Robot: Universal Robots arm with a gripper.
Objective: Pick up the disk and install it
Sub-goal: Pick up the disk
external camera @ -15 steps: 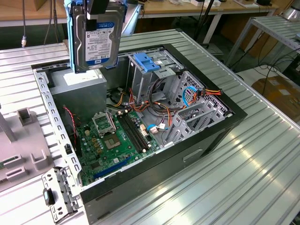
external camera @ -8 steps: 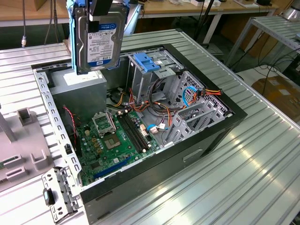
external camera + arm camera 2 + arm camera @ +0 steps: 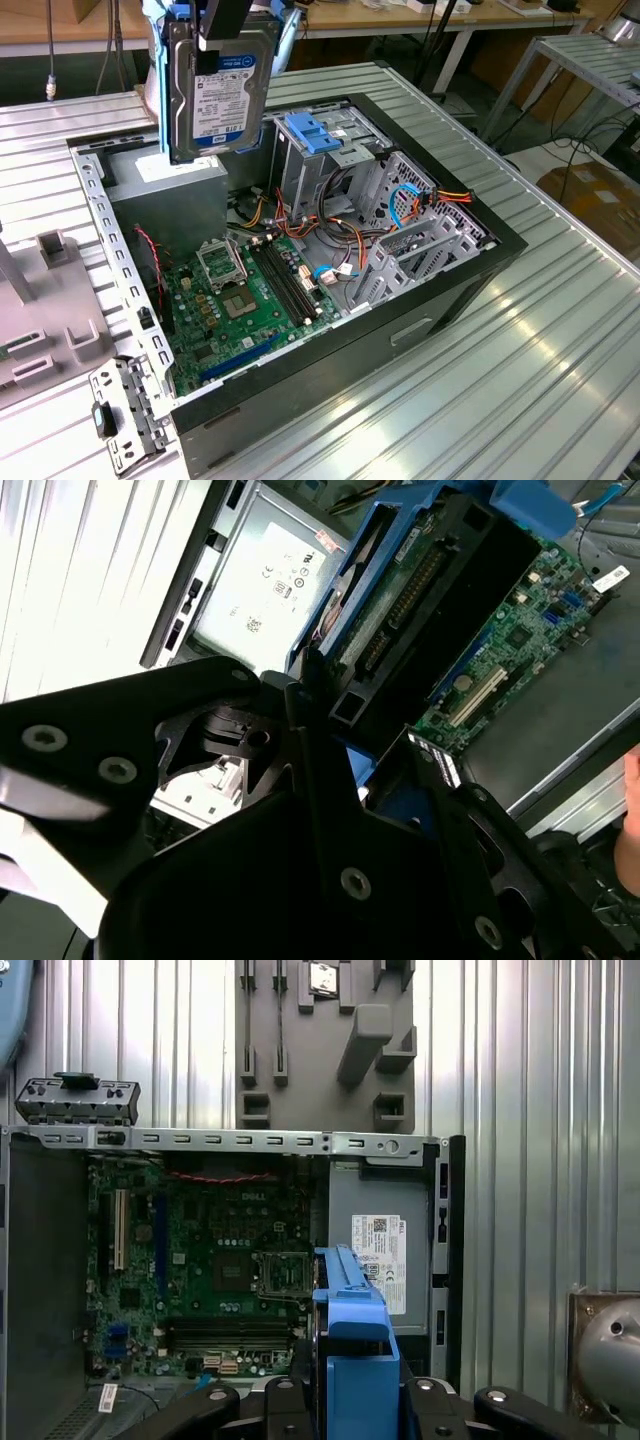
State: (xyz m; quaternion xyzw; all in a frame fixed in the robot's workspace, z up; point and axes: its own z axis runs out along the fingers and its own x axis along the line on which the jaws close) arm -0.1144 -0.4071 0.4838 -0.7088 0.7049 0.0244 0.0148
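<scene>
One disk (image 3: 222, 95) hangs upright with its label facing the exterior view. The gripper (image 3: 226, 30) is clamped on its top end. The disk is raised clear of the open computer case (image 3: 450, 300) and sits above the grey box (image 3: 170, 195) with the white sticker in the case's corner. In the first wrist view, the disk's blue rail (image 3: 355, 1350) sits between the black fingers (image 3: 455, 1405), over the grey box. A bare blue bracket (image 3: 313, 133) lies on the drive cage. The case rests on a ribbed metal table (image 3: 560, 350).
</scene>
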